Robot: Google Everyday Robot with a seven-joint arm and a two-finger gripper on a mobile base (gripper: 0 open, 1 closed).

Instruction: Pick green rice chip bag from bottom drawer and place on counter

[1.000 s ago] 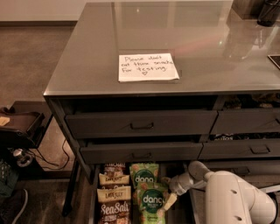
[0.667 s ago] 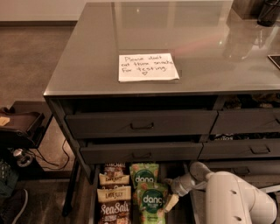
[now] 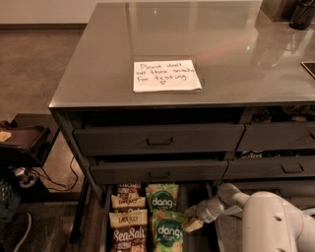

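Note:
The bottom drawer point(image 3: 104, 216) is pulled open at the bottom of the view, with snack bags in two rows. Two green rice chip bags lie in the right row: one at the back point(image 3: 162, 197) and one nearer the front point(image 3: 168, 234). My gripper point(image 3: 189, 220) reaches in from the right on the white arm point(image 3: 275, 224), its tan fingers point(image 3: 192, 225) right beside the two green bags. The counter point(image 3: 236, 54) is the glossy grey top with a white handwritten note point(image 3: 166, 75).
Brown and tan snack bags point(image 3: 128, 221) fill the drawer's left row. Two grey handled drawers point(image 3: 158, 140) sit above. More drawers stand at the right point(image 3: 275, 167). A dark object point(image 3: 302, 14) stands at the counter's far right corner. Cables and gear point(image 3: 22, 162) lie on the floor at left.

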